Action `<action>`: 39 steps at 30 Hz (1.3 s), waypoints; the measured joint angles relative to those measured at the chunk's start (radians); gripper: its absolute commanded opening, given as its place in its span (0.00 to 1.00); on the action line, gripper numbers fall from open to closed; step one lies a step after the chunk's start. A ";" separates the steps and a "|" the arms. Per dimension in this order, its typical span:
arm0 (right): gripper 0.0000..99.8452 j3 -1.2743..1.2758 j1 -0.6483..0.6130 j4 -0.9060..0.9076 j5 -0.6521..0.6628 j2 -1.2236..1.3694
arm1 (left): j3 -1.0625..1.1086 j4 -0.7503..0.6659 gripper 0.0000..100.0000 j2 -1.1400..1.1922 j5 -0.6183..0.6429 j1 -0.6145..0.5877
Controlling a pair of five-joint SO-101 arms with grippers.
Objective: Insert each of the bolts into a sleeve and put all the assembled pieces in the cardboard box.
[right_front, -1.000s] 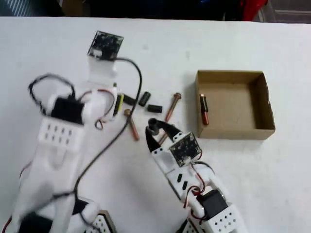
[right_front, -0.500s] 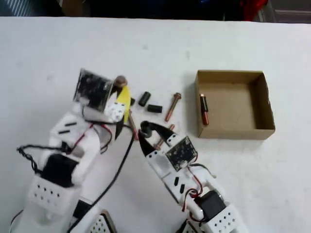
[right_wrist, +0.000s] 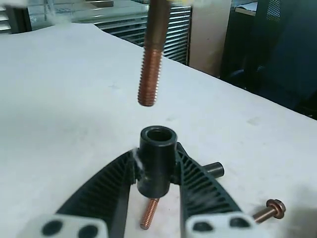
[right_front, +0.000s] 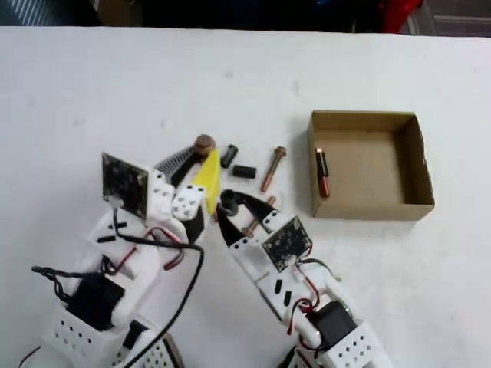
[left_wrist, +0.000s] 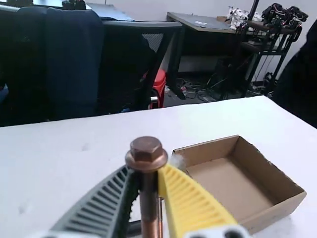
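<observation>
Clamped in the left tool [left_wrist: 143, 178]: a copper-coloured hex-head metal bolt [left_wrist: 144, 153], upright, head up. Pinched in the right tool [right_wrist: 157, 171]: a short black cylindrical sleeve [right_wrist: 157, 153], bore up, seemingly just below the bolt's tip. Farther right on the white worktop [right_front: 115, 77], a brown cardboard box [right_front: 368, 208] with one sleeved bolt [right_front: 322, 172] inside.

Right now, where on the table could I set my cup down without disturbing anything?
Bare: the far strip of table beyond the cardboard box, and the near right corner in front of it. Crowded: between the left gripper, right gripper and box, where loose sleeves and a bolt lie.
</observation>
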 measured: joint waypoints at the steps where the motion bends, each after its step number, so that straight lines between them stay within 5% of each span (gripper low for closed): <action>1: 0.02 0.000 0.000 0.000 0.000 0.000 | 0.017 -0.015 0.02 -0.017 0.002 0.005; 39: 0.02 0.000 0.000 0.000 0.000 0.000 | 0.199 -0.121 0.02 -0.161 -0.002 0.074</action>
